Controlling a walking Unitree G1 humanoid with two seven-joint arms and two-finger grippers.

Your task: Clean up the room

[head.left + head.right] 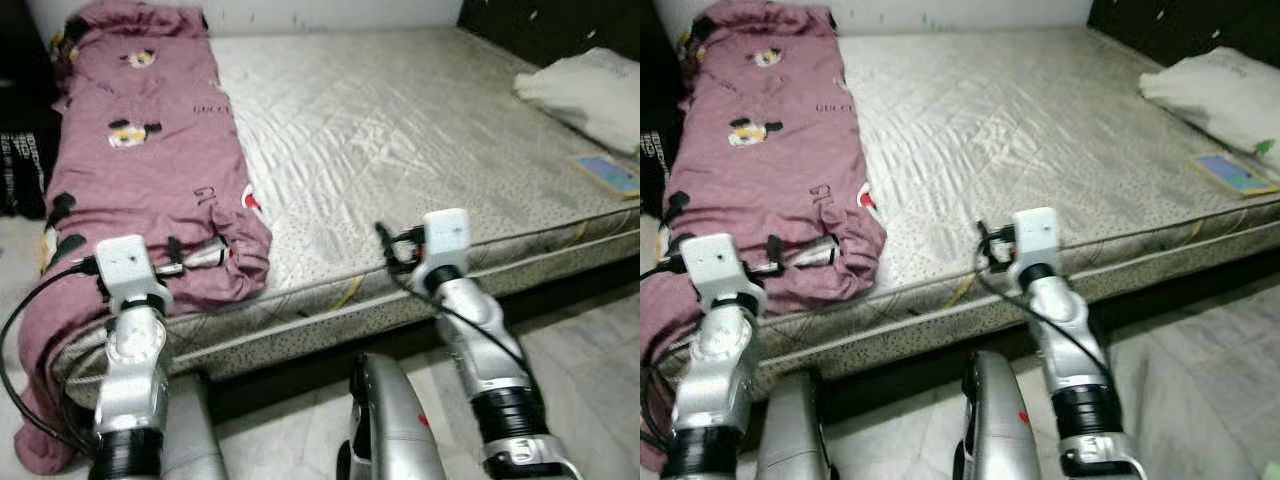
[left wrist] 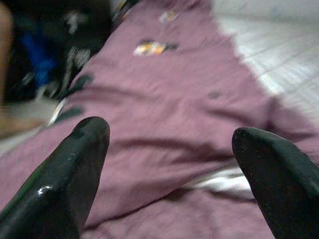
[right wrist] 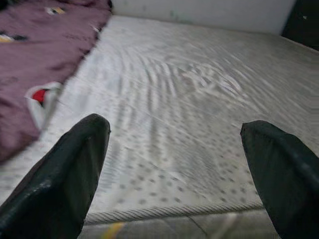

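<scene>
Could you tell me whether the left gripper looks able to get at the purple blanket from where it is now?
Probably yes: the left gripper is open right over the purple blanket at the mattress edge, with nothing between them.

We list: mattress (image 1: 400,140), quilted cloth with a slight sheen; blanket (image 1: 140,170), soft matt mauve cloth; floor (image 1: 590,350), smooth pale tile; arms (image 1: 135,380), glossy silver metal.

I see a mauve cartoon-print blanket (image 1: 150,150) lying lengthwise along my left of the bare mattress (image 1: 400,130). Its near end hangs over the edge.
</scene>
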